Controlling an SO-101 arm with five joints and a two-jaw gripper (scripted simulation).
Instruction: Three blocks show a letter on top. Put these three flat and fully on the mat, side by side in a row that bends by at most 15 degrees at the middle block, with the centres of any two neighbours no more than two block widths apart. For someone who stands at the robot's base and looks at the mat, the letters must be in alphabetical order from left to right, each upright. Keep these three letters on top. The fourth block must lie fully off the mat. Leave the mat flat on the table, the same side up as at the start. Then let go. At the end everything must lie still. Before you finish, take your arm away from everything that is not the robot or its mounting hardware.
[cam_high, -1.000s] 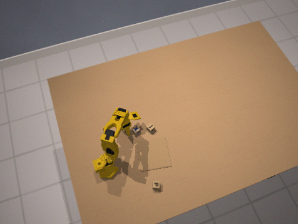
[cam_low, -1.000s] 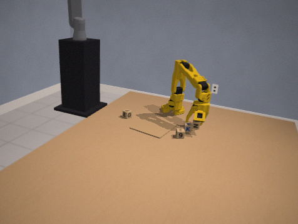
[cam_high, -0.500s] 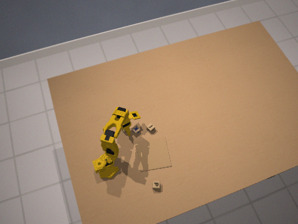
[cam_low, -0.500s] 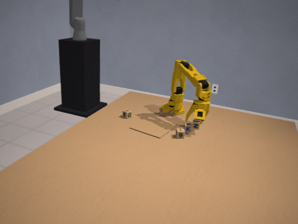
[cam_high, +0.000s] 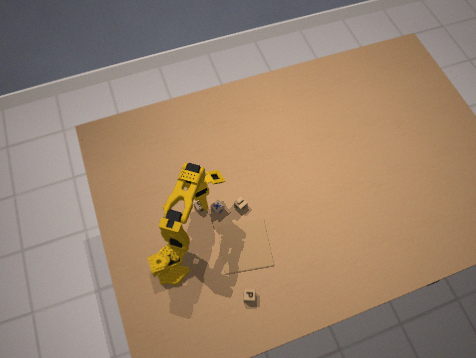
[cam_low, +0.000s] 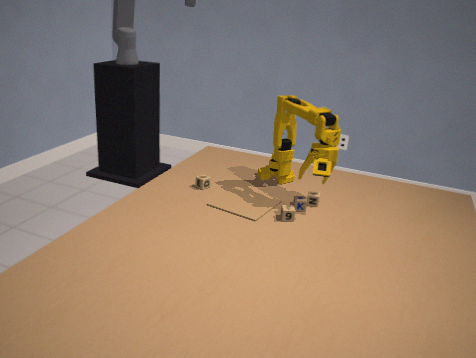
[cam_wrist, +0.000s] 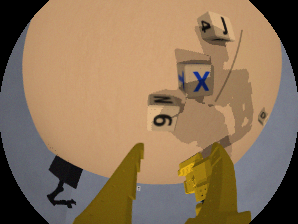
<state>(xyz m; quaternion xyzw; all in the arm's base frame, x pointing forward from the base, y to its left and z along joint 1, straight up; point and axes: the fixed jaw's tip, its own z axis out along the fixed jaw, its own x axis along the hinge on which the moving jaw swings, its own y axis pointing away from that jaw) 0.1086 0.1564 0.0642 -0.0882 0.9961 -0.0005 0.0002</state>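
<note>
On the table (cam_high: 350, 150) (cam_low: 225, 280) (cam_wrist: 75, 75), the mat (cam_high: 257, 250) (cam_low: 245, 207) (cam_wrist: 257, 65) lies off to one side of the parted, empty fingers (cam_high: 210, 194) (cam_low: 313, 180). Ahead of them sit the 6-or-9 block (cam_high: 199, 205) (cam_low: 313, 199) (cam_wrist: 162, 117), then the X block (cam_high: 217, 206) (cam_low: 300, 204) (cam_wrist: 200, 80), then the J block (cam_high: 240, 204) (cam_low: 287, 213) (cam_wrist: 215, 27), with the P block (cam_high: 249, 295) (cam_low: 202, 182) (cam_wrist: 263, 116) across the mat. If X is next, I'd open wider, square up to its sides, descend clear of the numbered neighbour, and lift straight before turning.

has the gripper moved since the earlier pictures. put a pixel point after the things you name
Yes, upward: against the wall outlet (cam_low: 344, 142) in the exterior view, the gripper (cam_high: 204, 204) (cam_low: 313, 180) (cam_wrist: 178, 145) now sits higher.
</note>
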